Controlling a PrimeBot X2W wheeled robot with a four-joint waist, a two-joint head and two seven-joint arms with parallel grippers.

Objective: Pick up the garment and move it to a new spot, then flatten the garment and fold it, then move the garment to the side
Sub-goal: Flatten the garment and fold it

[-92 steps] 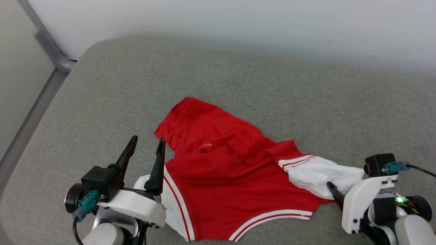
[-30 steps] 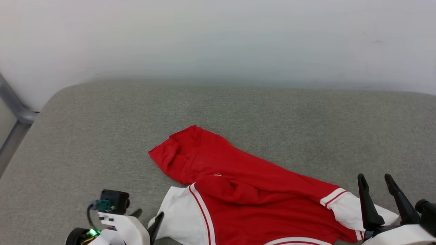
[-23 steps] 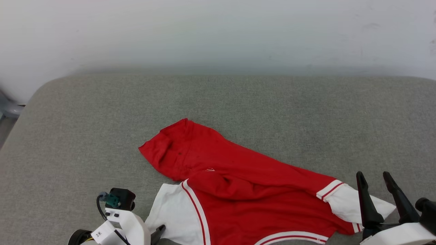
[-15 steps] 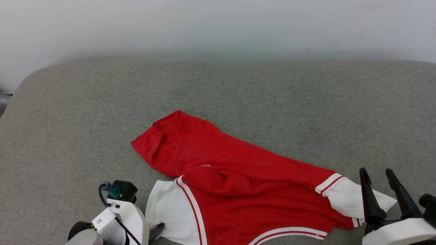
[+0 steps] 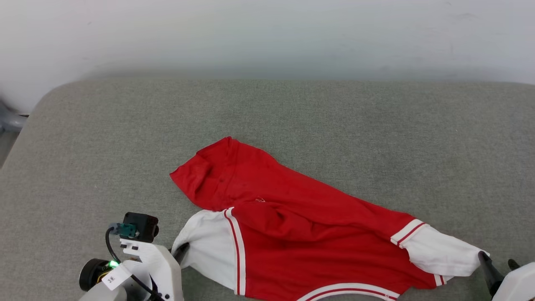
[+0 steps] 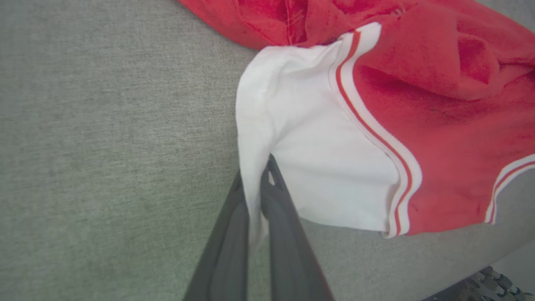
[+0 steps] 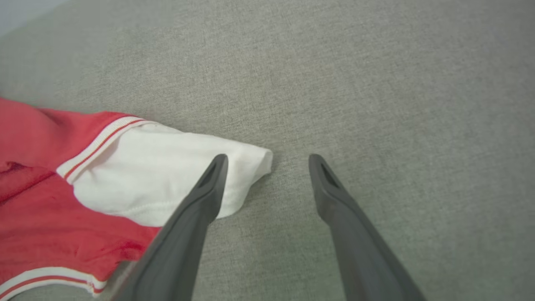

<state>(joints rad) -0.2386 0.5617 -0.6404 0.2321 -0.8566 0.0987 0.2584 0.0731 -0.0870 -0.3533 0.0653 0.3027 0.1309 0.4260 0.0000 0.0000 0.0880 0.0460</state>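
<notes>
On the cushion [image 5: 292, 108], left pincer [image 6: 256, 171] grips the garment [image 5: 292, 225] by a cuff [image 6: 317, 159]; right pincer [image 7: 267, 161] gapes empty.

A wide grey woven cushion [image 5: 317, 117], rounded at its far-left corner, is spread across the head view. It is backed by a plain white wall [image 5: 267, 33]. A blurred grey bar [image 5: 9, 121] is glimpsed at the left edge.

Red, white-cuffed garment [image 5: 301, 234] lies rumpled on the grey cushion [image 5: 125, 138].
</notes>
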